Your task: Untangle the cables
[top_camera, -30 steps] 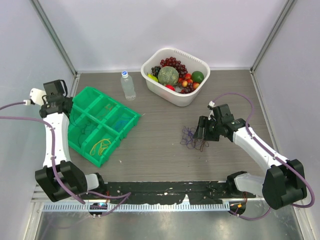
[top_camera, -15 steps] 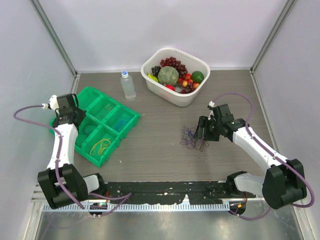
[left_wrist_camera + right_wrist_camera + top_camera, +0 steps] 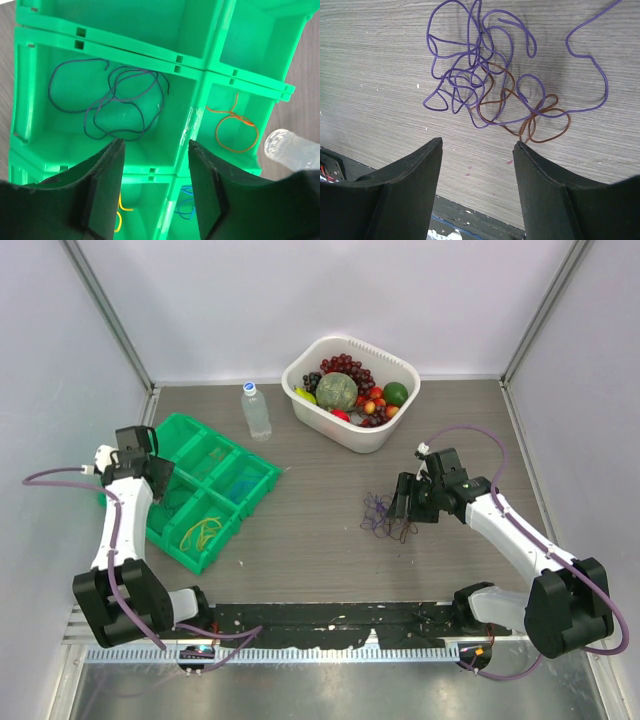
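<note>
Parted and empty, the left gripper [image 3: 155, 145] half hides a thin yellow wire [image 3: 126, 208] in the green plastic bin [image 3: 125, 47]; the right gripper [image 3: 477, 145] gapes empty above tangled purple-brown wire loops [image 3: 485, 85].

Purple cables [image 3: 475, 70] and a brown cable [image 3: 527, 117] lie on a grey wood-grain table [image 3: 370, 75]. The bright green tray [image 3: 200, 75] shows dark purple loops [image 3: 125, 105], with an orange loop [image 3: 237, 132] at 3 o'clock.
</note>
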Motion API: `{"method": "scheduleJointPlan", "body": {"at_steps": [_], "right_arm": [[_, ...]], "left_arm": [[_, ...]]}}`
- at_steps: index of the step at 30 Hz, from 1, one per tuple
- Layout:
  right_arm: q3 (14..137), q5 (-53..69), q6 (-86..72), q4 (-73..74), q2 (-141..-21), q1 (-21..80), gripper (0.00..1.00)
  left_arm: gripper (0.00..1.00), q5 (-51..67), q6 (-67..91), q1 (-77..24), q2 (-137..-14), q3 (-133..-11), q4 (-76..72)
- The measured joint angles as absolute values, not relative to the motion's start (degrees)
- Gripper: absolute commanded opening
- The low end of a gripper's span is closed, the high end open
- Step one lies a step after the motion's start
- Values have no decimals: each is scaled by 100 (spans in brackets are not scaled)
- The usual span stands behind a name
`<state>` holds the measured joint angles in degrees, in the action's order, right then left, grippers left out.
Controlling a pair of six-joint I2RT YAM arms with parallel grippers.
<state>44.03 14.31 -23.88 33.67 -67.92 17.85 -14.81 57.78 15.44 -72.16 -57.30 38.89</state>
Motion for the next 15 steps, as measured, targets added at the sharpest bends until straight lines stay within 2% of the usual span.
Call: {"method": "scheduleJointPlan", "body": {"at_steps": [5,8,10,15], "right_arm": [[4451,1431,-2397,3422,-6873,1785,64],[4521,1424,-2418,3441,-7030,1785,64],[4609,1378,-2451,3463,-7183,1785,64],[4987,985,-2571,3607,-7605,1785,63]], "left_arm": [[58,-1660,6259,1435,-7050,-5968,4495],[56,-1518,6337,954,-6895,-5968,4622],[55,-1302,6388,342,-6779,-5966,4589],[54,-840,6403,-2272,-6477,-5859,4174]]}}
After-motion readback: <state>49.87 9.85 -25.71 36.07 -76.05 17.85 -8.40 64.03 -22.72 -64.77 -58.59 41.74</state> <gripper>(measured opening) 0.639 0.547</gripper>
